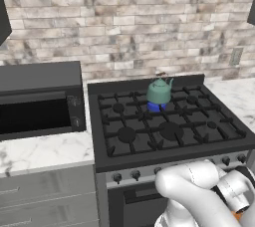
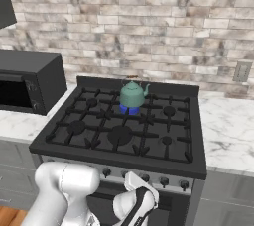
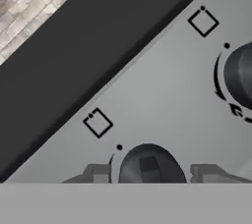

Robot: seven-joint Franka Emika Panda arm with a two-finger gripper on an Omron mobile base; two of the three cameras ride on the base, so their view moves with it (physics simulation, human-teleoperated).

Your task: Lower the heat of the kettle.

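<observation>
Kettle [image 1: 159, 91] sits on the back middle burner of the stove [image 1: 124, 159], just above centre in your left base view and about at the centre in the right base view. Teal-green, rounded, upright, spout pointing toward the right of the frame. You can see a blue flame [image 1: 156, 106] under its base.

Stove top is black with dark grates. Along its front runs a grey panel with a row of small dark knobs [image 2: 106, 172]. Marble bench [image 1: 45, 152] lies on both sides of the stove; a black microwave [image 1: 39, 99] stands on it at the left of both base views. Brick wall [image 1: 129, 27] behind, with an outlet [image 2: 241, 71] at the right.

Arm comes up low in front of the stove, its wrist close to the knob panel in the right base view.

In your hand view, the claw [image 3: 147, 174] is right at the grey panel. One dark round knob [image 3: 147, 166] sits between the two finger tips [image 3: 97, 173] at the bottom centre. Tips stand apart either side of it, with a narrow gap visible on each side, so the claw reads as released, not clamped. A second knob [image 3: 239, 74] shows at the right edge. Small square burner marks [image 3: 97, 122] are printed beside each knob.
</observation>
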